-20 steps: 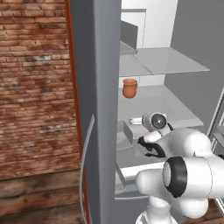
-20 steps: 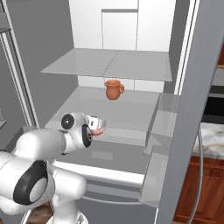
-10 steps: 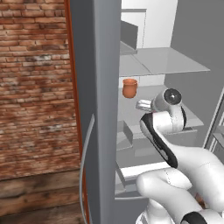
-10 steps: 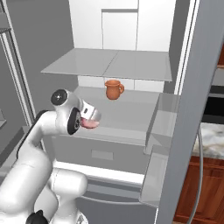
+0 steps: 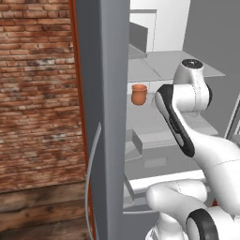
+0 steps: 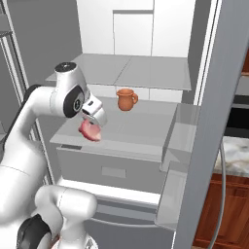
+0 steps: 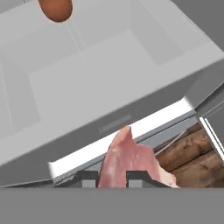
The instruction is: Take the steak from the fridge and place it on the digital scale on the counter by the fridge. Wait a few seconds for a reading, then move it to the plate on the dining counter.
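The pink-red steak (image 6: 90,131) hangs from my gripper (image 6: 93,122), which is shut on it in front of the open fridge (image 6: 146,73), above the white drawer. In the hand view the steak (image 7: 126,161) rises between the two dark fingertips (image 7: 136,176), with my gripper (image 7: 111,179) tilted down over the drawer front and the wooden floor. A strip of the marble counter (image 6: 237,156) shows at the right, past the fridge door. The digital scale, the plate and the dining counter are out of view.
A terracotta cup (image 6: 126,99) (image 5: 138,93) (image 7: 55,8) stands on the middle shelf behind the hand. The grey fridge door (image 5: 103,117) with its curved handle (image 5: 90,178) blocks the left; a second door (image 6: 214,121) stands right. Brick wall (image 5: 37,93) lies far left.
The arm has straightened upward and carried the steak up and back from the shelf, toward the fridge's front. The gripper stays shut on it.
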{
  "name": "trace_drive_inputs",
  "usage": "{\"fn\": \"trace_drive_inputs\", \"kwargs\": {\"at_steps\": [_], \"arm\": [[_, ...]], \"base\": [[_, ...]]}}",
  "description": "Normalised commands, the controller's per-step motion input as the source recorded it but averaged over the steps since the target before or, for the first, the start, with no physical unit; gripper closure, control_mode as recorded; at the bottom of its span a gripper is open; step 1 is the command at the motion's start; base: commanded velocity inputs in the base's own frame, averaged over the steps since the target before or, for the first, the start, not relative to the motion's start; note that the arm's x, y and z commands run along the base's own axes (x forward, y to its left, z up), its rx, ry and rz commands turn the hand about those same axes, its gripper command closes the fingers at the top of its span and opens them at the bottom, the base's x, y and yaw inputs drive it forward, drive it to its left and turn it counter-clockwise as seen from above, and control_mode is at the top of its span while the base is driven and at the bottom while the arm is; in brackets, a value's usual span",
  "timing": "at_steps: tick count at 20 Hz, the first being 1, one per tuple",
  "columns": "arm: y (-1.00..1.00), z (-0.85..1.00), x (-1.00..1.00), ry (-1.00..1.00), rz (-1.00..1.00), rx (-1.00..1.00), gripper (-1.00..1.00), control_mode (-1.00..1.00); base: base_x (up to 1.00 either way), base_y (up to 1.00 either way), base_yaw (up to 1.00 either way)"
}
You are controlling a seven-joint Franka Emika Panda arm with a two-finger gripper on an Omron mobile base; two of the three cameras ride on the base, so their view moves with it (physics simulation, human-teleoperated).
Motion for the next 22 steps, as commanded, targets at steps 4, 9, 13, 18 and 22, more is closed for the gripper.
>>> {"fn": "trace_drive_inputs", "kwargs": {"at_steps": [4, 9, 13, 18, 22], "arm": [[0.00, -0.27, -0.69, 0.03, -0.01, -0.01, 1.00, -1.00], [0.00, -0.41, -0.77, -0.01, -0.01, -0.05, 1.00, -1.00], [0.00, -0.16, -0.35, 0.00, -0.01, -0.01, 1.00, 1.00], [0.00, 0.00, 0.00, 0.00, 0.00, 0.00, 1.00, 1.00], [0.00, 0.00, 0.00, 0.00, 0.00, 0.00, 1.00, 1.00]], "base": [[0.00, 0.00, 0.00], [0.00, 0.00, 0.00], [-0.39, 0.00, -0.01], [-0.98, 0.00, -0.06], [-1.00, 0.00, -0.11]]}}
